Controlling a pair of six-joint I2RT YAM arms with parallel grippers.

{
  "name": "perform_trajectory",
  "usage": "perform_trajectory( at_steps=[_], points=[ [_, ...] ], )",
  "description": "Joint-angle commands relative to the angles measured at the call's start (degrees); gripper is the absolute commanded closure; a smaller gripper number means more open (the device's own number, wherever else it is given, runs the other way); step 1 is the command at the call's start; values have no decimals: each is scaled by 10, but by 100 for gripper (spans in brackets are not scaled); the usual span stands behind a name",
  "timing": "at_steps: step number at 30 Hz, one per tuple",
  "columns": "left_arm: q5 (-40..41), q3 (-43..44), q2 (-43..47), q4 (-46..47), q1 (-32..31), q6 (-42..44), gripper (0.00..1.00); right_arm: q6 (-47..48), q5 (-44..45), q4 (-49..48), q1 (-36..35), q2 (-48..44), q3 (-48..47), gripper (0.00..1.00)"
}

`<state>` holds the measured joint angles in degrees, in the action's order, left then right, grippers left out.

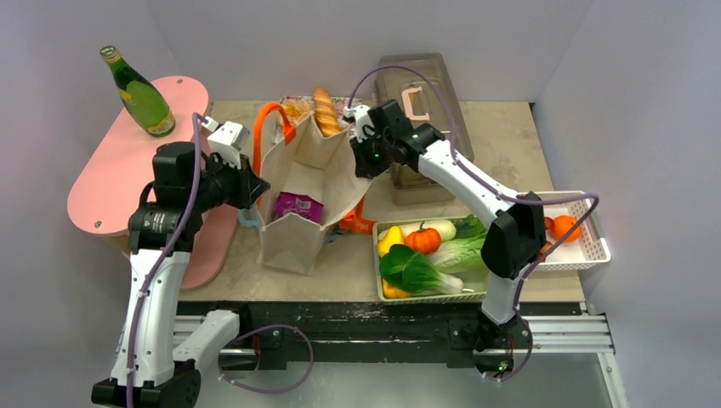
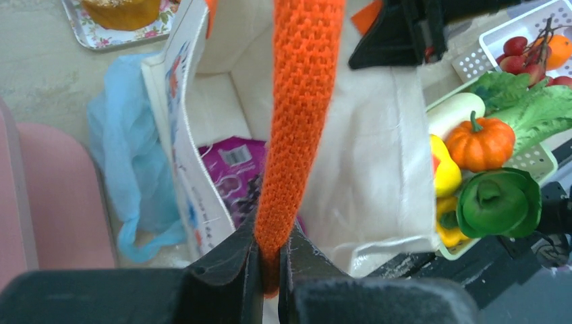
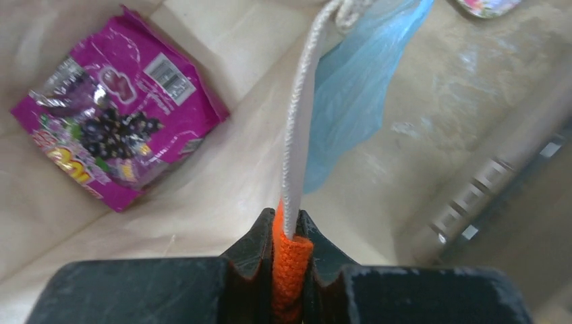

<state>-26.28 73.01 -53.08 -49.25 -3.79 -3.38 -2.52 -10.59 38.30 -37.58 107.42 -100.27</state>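
Even, soft overhead light — faint shadows; wrist views blur at near edges.

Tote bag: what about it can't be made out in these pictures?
- Top view: most of the tote bag's floor, hidden by its own walls; only part of the purple packet shows.
- Right wrist view: packet lettering, too blurred to read.
- Left wrist view: the orange handle's upper end, cut off by the top edge.
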Motion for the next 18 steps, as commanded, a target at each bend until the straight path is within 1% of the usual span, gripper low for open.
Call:
perform_trajectory(
  at_steps=[1,3,4,5,7,8,9,10,11,13,14,16,18],
  points=[
    [-3,40,24,-78,5,8,100,70,-6,33,35,-82,-22,100],
    [26,25,21,-111,9,4,100,85,-5,31,37,-89,-9,100],
    [38,12,19,-123,8,9,98,88,-6,28,38,-90,-2,100],
    [64,-3,16,-132,9,11,88,90,-13,26,38,-89,3,100],
    [142,-34,-1,-150,10,24,63,94,-39,25,37,-88,7,100],
    [179,-39,-13,-165,14,30,53,96,-44,23,38,-89,10,100],
    [192,-35,-21,-177,18,52,42,102,-45,18,37,-92,12,100],
    [182,-23,-23,-191,19,70,33,103,-52,10,37,-99,17,100],
    [146,-2,-16,-197,20,84,26,102,-60,-2,38,-106,23,100],
    [26,29,28,-172,19,111,11,96,-71,-36,38,-133,42,100],
    [-17,40,56,-128,20,122,3,91,-78,-62,38,-145,51,100],
    [-63,55,96,-71,19,142,0,76,-85,-104,38,-172,73,100],
    [-109,99,94,-63,19,168,0,67,-94,-141,35,-194,85,100]
  ],
)
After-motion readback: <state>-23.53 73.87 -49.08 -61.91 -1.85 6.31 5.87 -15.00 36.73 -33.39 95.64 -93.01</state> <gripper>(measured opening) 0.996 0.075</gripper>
